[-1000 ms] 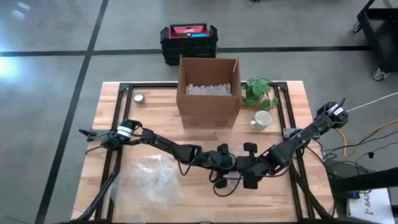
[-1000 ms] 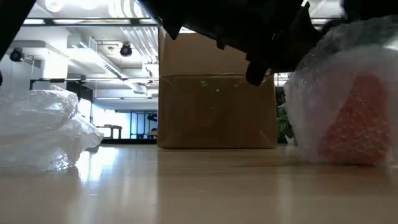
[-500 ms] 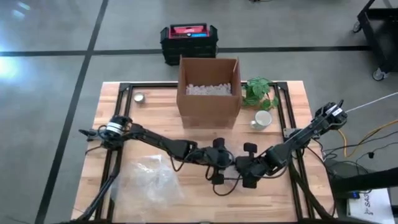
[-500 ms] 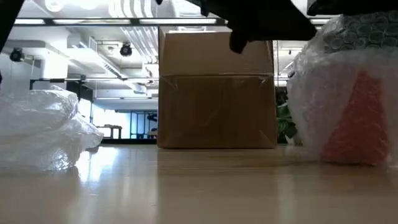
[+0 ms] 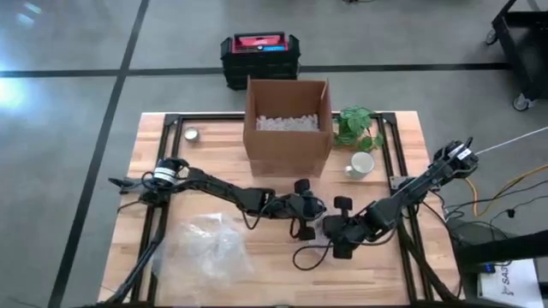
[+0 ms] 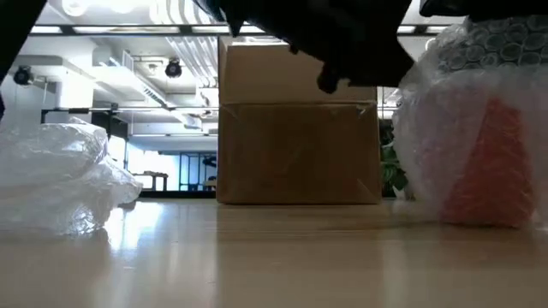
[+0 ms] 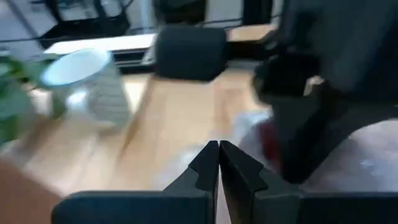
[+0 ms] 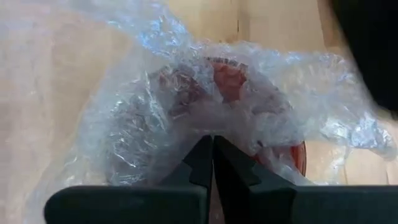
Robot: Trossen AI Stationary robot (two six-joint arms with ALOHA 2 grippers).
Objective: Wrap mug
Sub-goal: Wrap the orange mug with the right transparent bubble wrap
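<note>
red mug (image 8: 249,99) swathed in bubble wrap (image 8: 155,118) sits on the wooden table (image 5: 214,150) near its front centre, in front of the cardboard box (image 5: 288,128) — the low view shows the bundle (image 6: 479,137) standing on the tabletop at the right, red glowing through the plastic. right gripper (image 8: 212,155) hovers right over the wrapped mug, its two dark fingers pressed together with nothing visibly caught between them. left gripper (image 7: 219,163) is just beside it, toward the box, fingers likewise clenched together and empty, with the right arm's dark body close ahead. in the high view both arms reach inward from the table's sides and meet at the middle (image 5: 312,224). a loose heap of spare bubble wrap (image 5: 205,248) lies well apart at the front left. a white mug (image 5: 360,164) stands to the right of the box, just in front of a green plant (image 5: 355,127); the box holds white packing fill. a small round tin (image 5: 192,134) rests near the back left — a black and red case (image 5: 259,56) sits on the floor behind the table
</note>
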